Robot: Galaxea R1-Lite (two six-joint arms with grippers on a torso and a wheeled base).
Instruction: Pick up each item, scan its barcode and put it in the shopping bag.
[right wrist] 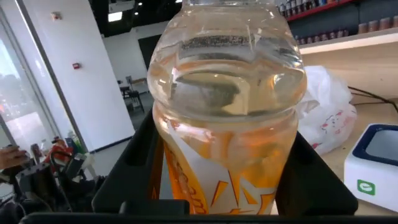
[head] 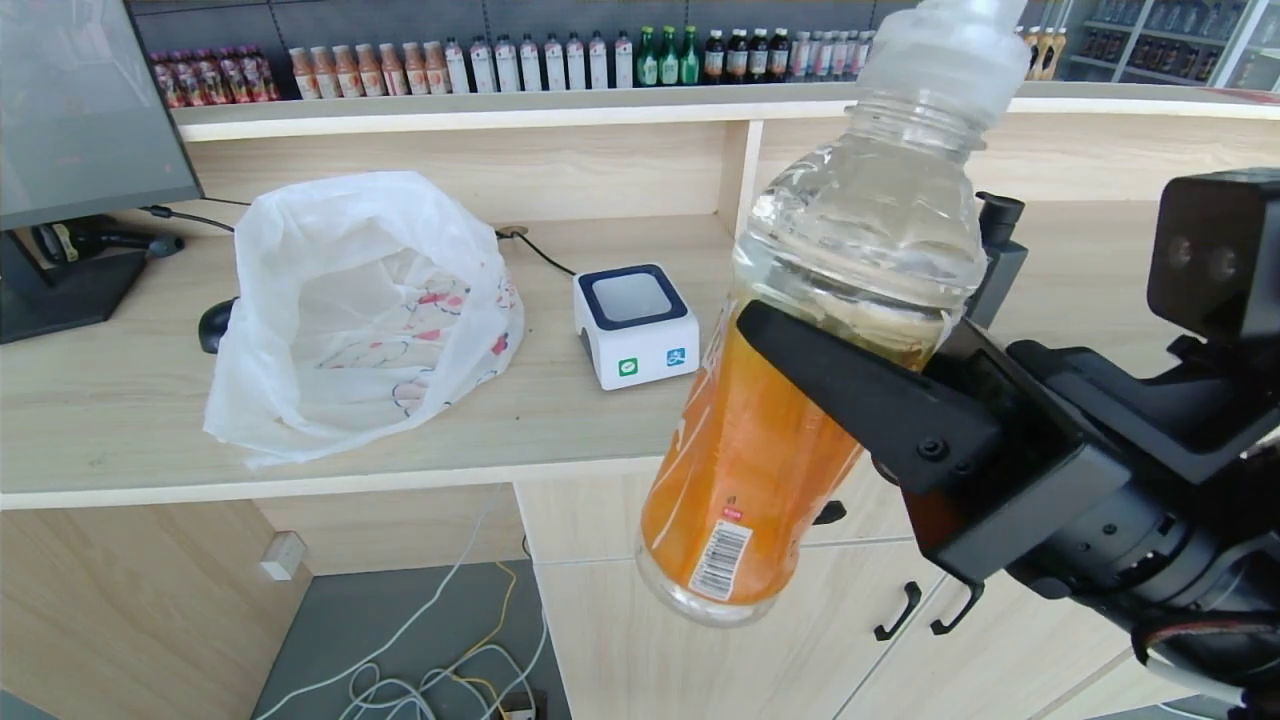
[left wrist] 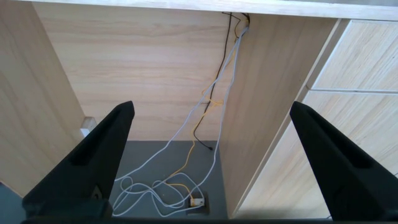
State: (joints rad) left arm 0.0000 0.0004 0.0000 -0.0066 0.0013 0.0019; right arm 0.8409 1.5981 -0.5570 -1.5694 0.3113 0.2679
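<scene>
Shop checkout: rows of bottled drinks (head: 560, 60) line the shelf (head: 450, 105) behind a wooden counter (head: 120, 400). A scanner (head: 636, 325), monitor (head: 90, 110) and plastic shopping bag (head: 360, 300) sit on it.

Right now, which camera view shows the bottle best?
The head view: it shows the bottle from neck to base, with its barcode, held in the right gripper. The right wrist view shows its clear shoulder and upper orange label, very near. The left wrist view faces cables under the counter.
</scene>
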